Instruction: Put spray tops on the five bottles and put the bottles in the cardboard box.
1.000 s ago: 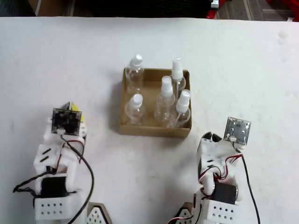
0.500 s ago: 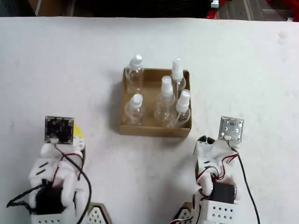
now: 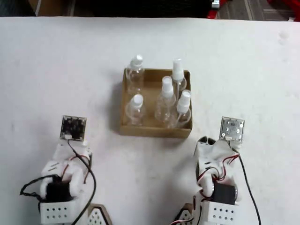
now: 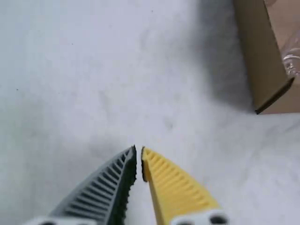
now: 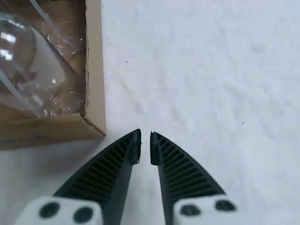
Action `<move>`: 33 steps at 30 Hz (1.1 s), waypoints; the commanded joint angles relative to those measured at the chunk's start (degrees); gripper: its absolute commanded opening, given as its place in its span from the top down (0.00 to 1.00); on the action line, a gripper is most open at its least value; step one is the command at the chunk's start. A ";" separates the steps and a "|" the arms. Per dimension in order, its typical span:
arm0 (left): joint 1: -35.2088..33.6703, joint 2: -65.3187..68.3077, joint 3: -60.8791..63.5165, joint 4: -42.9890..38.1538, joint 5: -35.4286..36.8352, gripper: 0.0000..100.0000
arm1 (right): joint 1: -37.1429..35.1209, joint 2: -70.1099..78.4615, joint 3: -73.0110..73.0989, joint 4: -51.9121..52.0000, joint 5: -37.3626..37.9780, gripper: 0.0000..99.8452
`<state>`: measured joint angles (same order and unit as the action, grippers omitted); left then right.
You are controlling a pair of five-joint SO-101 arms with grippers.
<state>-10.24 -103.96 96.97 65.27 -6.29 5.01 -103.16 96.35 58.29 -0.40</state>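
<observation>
Table (image 3: 243, 56): white surface. Cardboard box (image 3: 154, 130): at table centre. Five bottles (image 3: 166, 101): upright inside the box, spray tops fitted. Left gripper (image 4: 138, 157) and right gripper (image 5: 144, 143): near the front edge, flanking the box, fingers closed and empty.

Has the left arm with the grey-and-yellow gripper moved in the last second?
Yes. In the high view the left arm drew back from the brown cardboard box, then swung sideways toward it.

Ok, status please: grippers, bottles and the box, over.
Left gripper shut, empty; right gripper shut, empty. Five bottles in cardboard box, spray tops on. Nothing blocking, over.
</observation>
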 commanded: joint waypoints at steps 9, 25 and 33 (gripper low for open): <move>-0.84 -0.40 0.00 5.10 0.88 0.98 | -0.66 0.04 0.53 3.21 0.70 0.99; -0.48 -0.40 0.00 8.53 0.88 0.98 | -7.96 -0.13 0.53 14.02 0.79 0.99; -0.48 -0.40 0.00 8.53 0.88 0.98 | -8.31 0.04 0.53 14.29 13.01 0.99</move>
<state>-10.33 -103.96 96.97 73.45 -6.29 -2.64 -103.16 96.35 72.26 5.76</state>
